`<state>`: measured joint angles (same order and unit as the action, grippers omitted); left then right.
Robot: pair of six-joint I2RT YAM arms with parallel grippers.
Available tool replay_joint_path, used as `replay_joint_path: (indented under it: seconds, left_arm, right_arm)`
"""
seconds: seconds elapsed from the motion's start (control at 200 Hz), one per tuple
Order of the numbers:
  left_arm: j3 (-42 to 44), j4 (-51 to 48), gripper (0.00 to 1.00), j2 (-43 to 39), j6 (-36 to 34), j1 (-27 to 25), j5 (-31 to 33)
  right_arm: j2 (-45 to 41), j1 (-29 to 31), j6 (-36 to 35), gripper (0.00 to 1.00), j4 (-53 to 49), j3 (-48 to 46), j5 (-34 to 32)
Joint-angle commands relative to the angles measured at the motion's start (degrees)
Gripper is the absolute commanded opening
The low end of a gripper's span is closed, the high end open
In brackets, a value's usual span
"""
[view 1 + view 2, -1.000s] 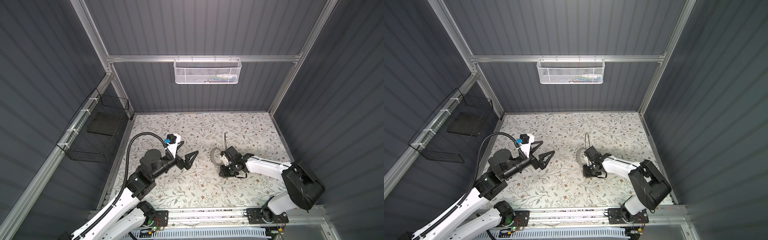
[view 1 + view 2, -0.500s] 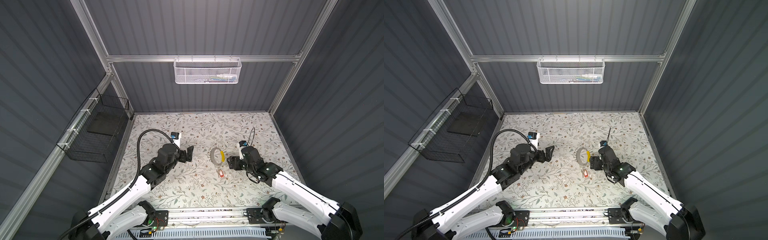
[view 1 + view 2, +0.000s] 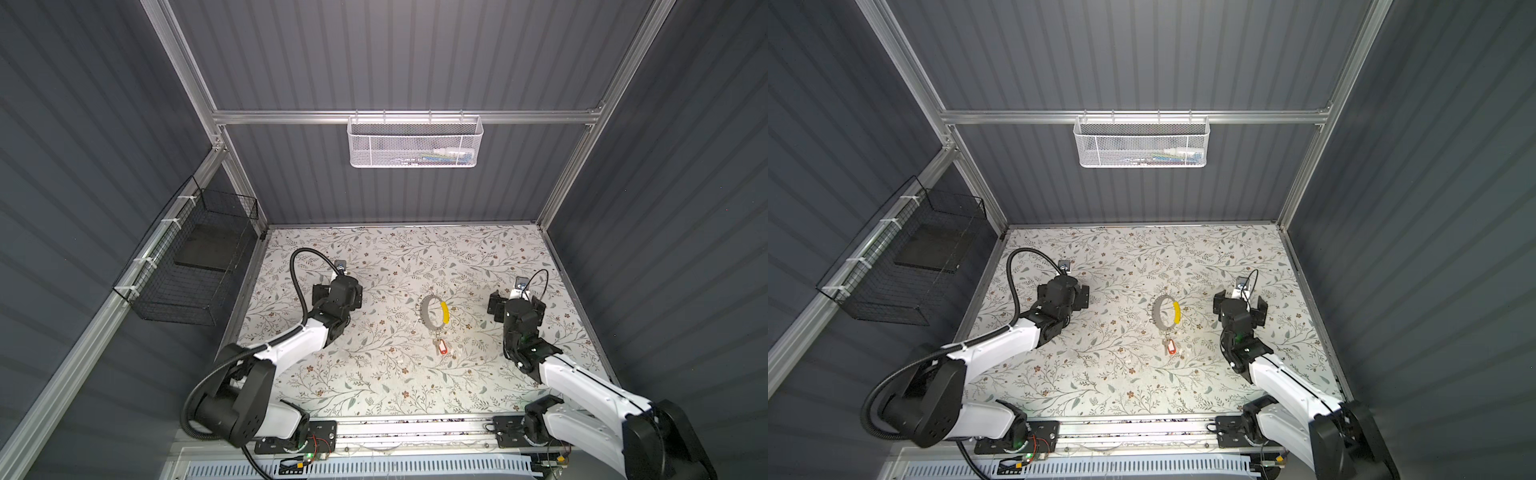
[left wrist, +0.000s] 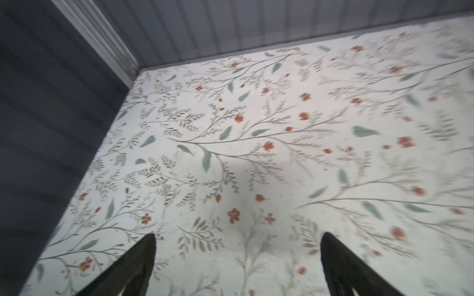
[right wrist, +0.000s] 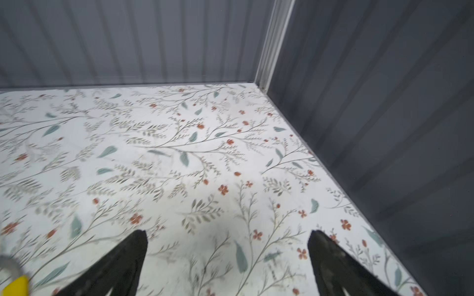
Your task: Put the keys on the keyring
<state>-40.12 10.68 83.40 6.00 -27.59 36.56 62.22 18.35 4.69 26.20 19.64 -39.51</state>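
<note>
Where the keys (image 3: 441, 345) sat under the right tool (image 5: 227, 235) a second ago, they now lie free on the counter (image 3: 374, 374), touching the keyring (image 3: 434, 311) and seemingly threaded on. We judge the task done. The keyring rests between both tools, well apart from each. The right tool has released and pulled back, while the left tool (image 4: 237, 238) has moved lower. Both gape wide and empty, arms folded low.

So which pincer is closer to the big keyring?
The right pincer. It is open, just to the right of the keyring in both top views. The left pincer, also open, sits farther off on the keyring's other side.
</note>
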Motion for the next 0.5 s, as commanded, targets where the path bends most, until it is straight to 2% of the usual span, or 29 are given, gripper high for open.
replay_joint_path:
  seconds: [0.0,0.055,0.125,0.19,0.235,0.28,0.385,0.425,0.46,0.495]
  left_arm:
    - [-0.92,5.50,1.00,4.45,-6.48,2.22,5.33]
    - [-0.07,10.40,1.00,7.16,-9.58,3.56,6.29]
    - [0.54,13.99,1.00,10.32,-10.47,6.38,6.44]
    - [2.13,18.04,1.00,12.53,-10.70,9.39,4.38]
    - [3.79,23.67,1.00,13.66,-11.73,11.44,2.07]
    - [4.25,24.63,1.00,13.46,-12.57,12.38,0.05]
    - [7.75,31.10,1.00,12.72,-10.33,15.11,-6.93]
    - [9.80,34.29,1.00,12.90,-10.33,15.90,-9.71]
    - [11.29,38.56,1.00,13.35,-10.28,16.51,-10.69]
    - [11.96,38.66,1.00,12.97,-9.35,17.41,-12.62]
  right_arm:
    - [8.73,-3.06,-4.80,0.99,12.73,0.25,-2.29]
    - [13.25,-3.59,-7.72,0.99,19.00,0.09,-2.66]
    - [16.27,-3.66,-9.93,0.99,19.18,2.36,-2.83]
    - [18.07,-4.34,-11.67,0.99,20.79,3.25,0.18]
    - [18.67,-4.93,-12.17,0.99,21.77,3.46,2.48]
    - [19.05,-5.82,-12.27,0.99,23.16,3.30,5.05]
    - [21.05,-9.38,-10.00,0.99,29.18,1.59,12.05]
    - [20.39,-10.04,-8.19,0.99,27.33,1.79,11.35]
    - [19.63,-11.10,-7.16,0.99,26.55,1.51,14.07]
    - [19.52,-11.84,-6.94,0.99,27.79,0.63,16.13]
